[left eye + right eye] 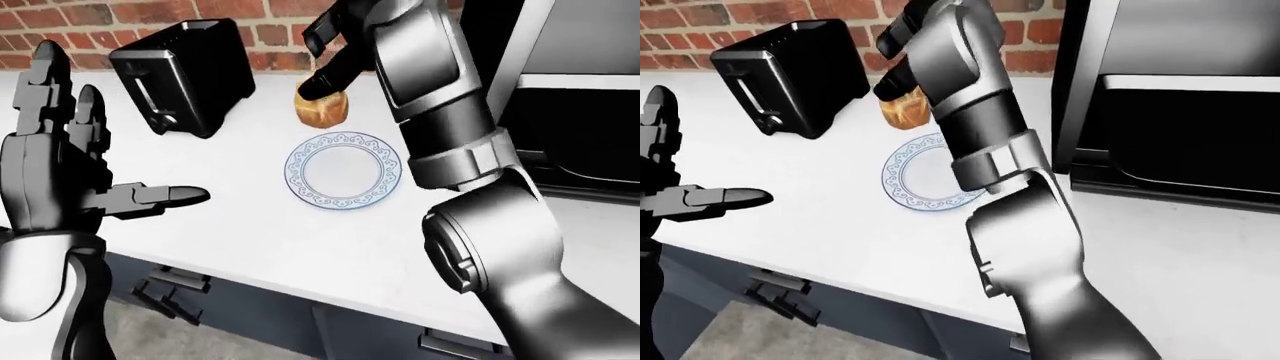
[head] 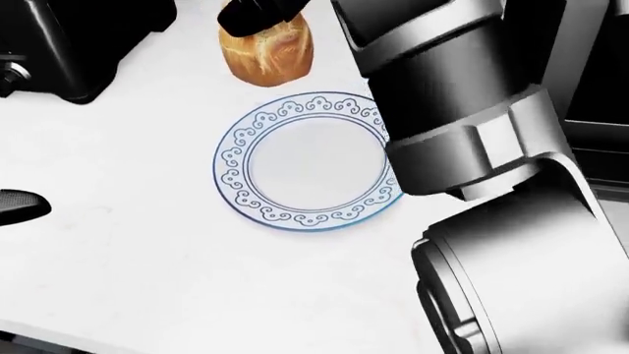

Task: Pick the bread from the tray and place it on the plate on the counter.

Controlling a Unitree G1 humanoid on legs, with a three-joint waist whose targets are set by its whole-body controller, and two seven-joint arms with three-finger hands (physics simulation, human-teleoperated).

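Observation:
The bread [image 2: 268, 50], a golden-brown loaf piece, is in my right hand [image 1: 326, 81], whose dark fingers close on its top. It hangs just off the upper-left rim of the plate in the head view. The plate [image 2: 310, 158] is white with a blue scroll border and lies bare on the white counter [image 2: 127, 258]. My right arm [image 2: 462, 140] covers the plate's right edge. My left hand [image 1: 110, 135] is open and empty, raised at the left of the left-eye view, well apart from the plate. No tray is in view.
A black toaster [image 1: 185, 71] stands on the counter left of the bread, against a brick wall [image 1: 100, 22]. A dark appliance [image 1: 1180, 112] fills the right of the right-eye view. The counter's near edge and grey drawers [image 1: 170, 289] lie below.

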